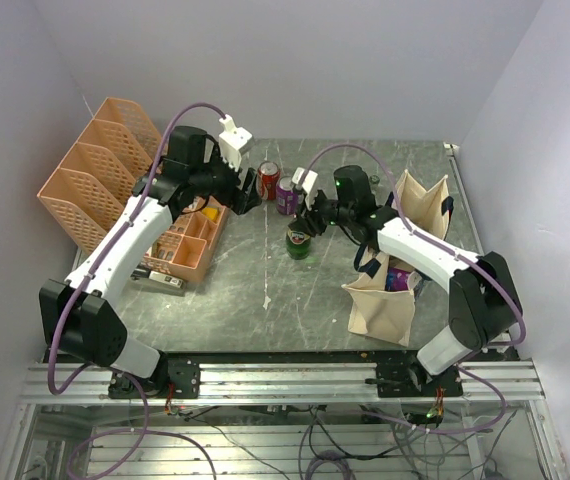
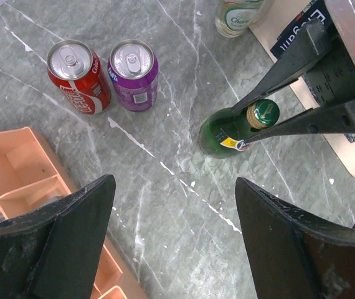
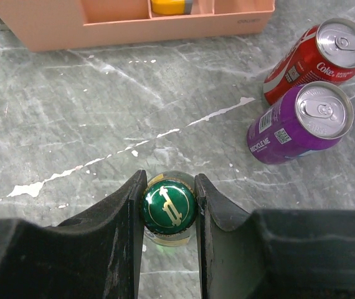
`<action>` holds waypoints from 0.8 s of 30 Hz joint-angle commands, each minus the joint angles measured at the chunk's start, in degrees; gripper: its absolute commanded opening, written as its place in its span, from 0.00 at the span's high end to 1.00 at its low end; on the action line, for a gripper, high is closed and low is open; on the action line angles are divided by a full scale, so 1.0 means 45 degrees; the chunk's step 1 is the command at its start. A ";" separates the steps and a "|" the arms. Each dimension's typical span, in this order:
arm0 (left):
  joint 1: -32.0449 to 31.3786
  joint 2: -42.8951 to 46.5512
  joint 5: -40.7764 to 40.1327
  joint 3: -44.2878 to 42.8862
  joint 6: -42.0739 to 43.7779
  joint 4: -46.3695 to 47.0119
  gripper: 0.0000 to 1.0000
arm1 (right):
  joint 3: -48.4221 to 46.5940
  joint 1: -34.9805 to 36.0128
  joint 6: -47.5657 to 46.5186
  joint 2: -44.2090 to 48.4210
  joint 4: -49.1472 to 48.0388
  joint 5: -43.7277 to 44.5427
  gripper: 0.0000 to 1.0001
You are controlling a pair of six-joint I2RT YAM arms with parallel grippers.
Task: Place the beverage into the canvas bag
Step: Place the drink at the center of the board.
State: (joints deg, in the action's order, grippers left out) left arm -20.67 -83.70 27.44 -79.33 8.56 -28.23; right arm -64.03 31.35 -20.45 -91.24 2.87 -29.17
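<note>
A green glass bottle with a green and gold cap stands upright on the grey table. My right gripper is shut on the bottle's neck just under the cap, one finger on each side; the left wrist view shows the same grip. The canvas bag stands open to the right of the bottle, under my right arm, with purple items inside. My left gripper hangs open over bare table left of the bottle, nothing between its fingers. It sits near the cans in the top view.
A red cola can and a purple can stand together behind the bottle. An orange desk organiser and tall orange file trays fill the left side. A pale-labelled drink stands by the bag's edge.
</note>
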 commanded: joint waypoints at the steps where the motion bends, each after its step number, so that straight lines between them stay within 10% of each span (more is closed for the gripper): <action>1: 0.0090 0.0083 0.0447 -0.0162 0.0091 0.0627 0.12 | 0.0291 0.0027 -0.0738 0.0654 -0.0526 -0.0081 0.81; 10: 0.0081 -0.0630 0.0847 -0.0813 0.0035 0.0931 0.12 | -0.0998 -0.0009 -0.0712 0.0659 0.0846 0.0203 0.25; 24: -0.1933 -0.2082 0.2121 -0.1447 -0.0909 0.3033 0.12 | -0.3718 -0.3121 -0.0415 0.4300 0.6077 0.1641 0.15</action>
State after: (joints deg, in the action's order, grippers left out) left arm -24.77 -91.20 32.40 -82.89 7.11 -20.53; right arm -79.50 21.74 -22.09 -78.63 20.91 -25.54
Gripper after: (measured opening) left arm 0.881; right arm 0.847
